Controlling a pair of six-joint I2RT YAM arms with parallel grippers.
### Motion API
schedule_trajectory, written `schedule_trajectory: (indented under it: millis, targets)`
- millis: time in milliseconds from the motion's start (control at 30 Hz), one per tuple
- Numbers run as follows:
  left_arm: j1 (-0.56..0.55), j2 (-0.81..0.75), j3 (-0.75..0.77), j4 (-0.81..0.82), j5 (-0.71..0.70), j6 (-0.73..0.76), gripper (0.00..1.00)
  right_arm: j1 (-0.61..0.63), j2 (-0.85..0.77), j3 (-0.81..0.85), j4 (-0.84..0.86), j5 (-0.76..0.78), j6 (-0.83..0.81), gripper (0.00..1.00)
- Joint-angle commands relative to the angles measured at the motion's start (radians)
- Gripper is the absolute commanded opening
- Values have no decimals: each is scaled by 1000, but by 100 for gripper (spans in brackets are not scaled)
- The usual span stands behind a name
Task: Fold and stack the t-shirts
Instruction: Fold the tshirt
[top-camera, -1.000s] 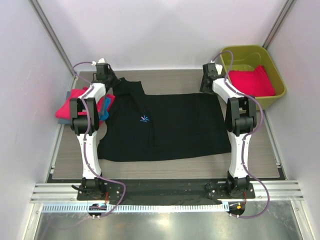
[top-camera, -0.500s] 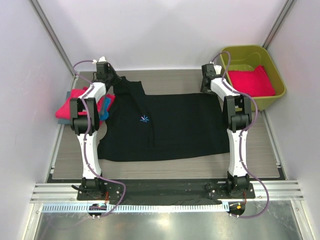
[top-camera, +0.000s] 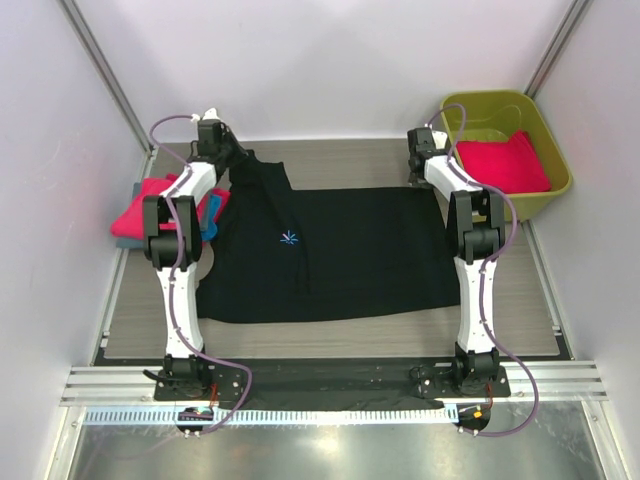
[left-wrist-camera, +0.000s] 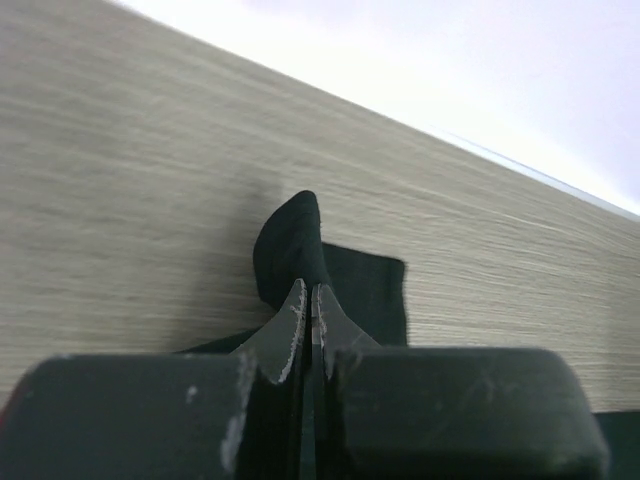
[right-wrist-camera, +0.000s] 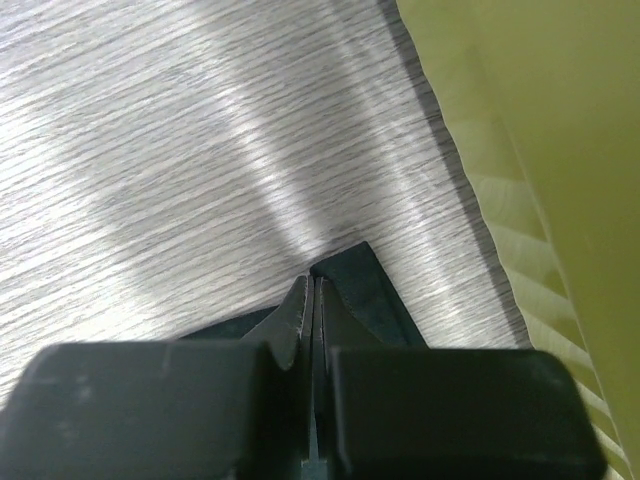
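A black t-shirt (top-camera: 330, 255) with a small pale-blue chest mark (top-camera: 289, 238) lies spread across the table. My left gripper (top-camera: 228, 152) is at its far-left part, shut on a fold of black cloth (left-wrist-camera: 290, 240); the pinch shows in the left wrist view (left-wrist-camera: 308, 292). My right gripper (top-camera: 424, 175) is at the shirt's far-right corner, next to the tub. In the right wrist view its jaws (right-wrist-camera: 313, 287) are shut on that corner (right-wrist-camera: 362, 285), which rests on the table.
Folded hot-pink t-shirts (top-camera: 140, 215) with a blue one (top-camera: 208, 226) lie at the left table edge behind the left arm. An olive-green tub (top-camera: 556, 160) at the back right holds a pink shirt (top-camera: 505, 162); its wall (right-wrist-camera: 540, 130) stands close beside the right gripper.
My right gripper has shut on the black shirt's far-right corner. My left gripper has shifted slightly toward the back wall, drawing its pinch of cloth with it.
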Motion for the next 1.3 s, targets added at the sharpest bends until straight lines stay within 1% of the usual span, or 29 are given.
schedule_trajectory:
  millis: [0, 300, 433, 633, 867, 967, 1100, 1267]
  targets:
    - [-18, -11, 67, -1, 9, 39, 0, -2, -45, 38, -14, -10, 5, 1]
    - [-52, -109, 15, -16, -22, 82, 0, 3, -151, -11, -6, -42, 4, 1]
    - [-79, -149, -3, -34, -53, 123, 0, 4, -191, -58, 20, -34, 2, 1]
    - [-104, -224, -75, -39, -82, 169, 0, 3, -269, -112, 26, -13, 5, 1]
    - [-141, -297, -178, -39, -113, 206, 0, 4, -381, -251, 60, -7, 27, 1]
    - [-145, -322, -216, -31, -113, 210, 0, 4, -434, -305, 72, 25, 33, 1]
    - [-150, -354, -258, -18, -154, 217, 0, -9, -499, -351, 78, 58, 42, 1]
    - [-164, -374, -281, -18, -179, 237, 0, -22, -533, -380, 78, 56, 50, 1]
